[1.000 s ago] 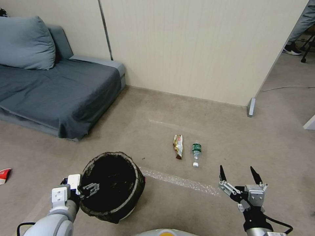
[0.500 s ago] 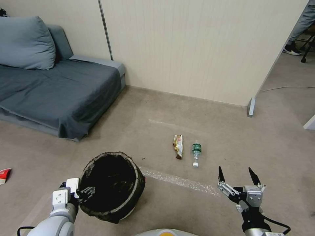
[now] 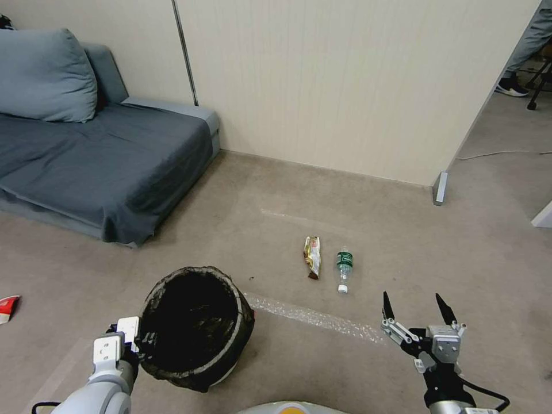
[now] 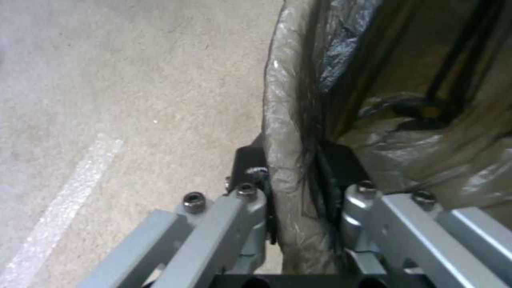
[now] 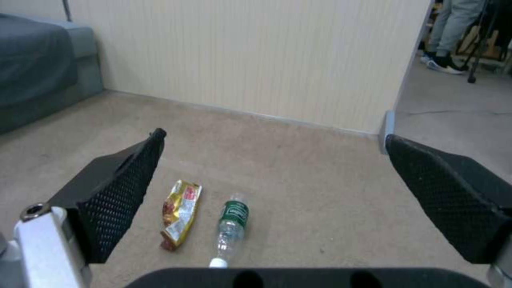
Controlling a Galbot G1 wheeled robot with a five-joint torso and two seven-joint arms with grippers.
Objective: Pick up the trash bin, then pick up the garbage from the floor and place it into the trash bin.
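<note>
- Left tool point(image 4: 301, 200) clamped on trash bin point(image 3: 192, 328) rim, liner pinched.
- Right tool point(image 3: 415, 309) spread wide, empty; snack wrapper point(image 3: 312, 256) and water bottle point(image 3: 344, 268) ahead on floor.

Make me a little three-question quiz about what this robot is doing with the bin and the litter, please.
1. True or false: the left gripper grips the trash bin by its rim.
2. Which litter lies nearer the sofa: A) wrapper, B) bottle?
3. Fill in: the right gripper is ____ and holds nothing.

Key: 1 true. 2 A. 3 open.
</note>
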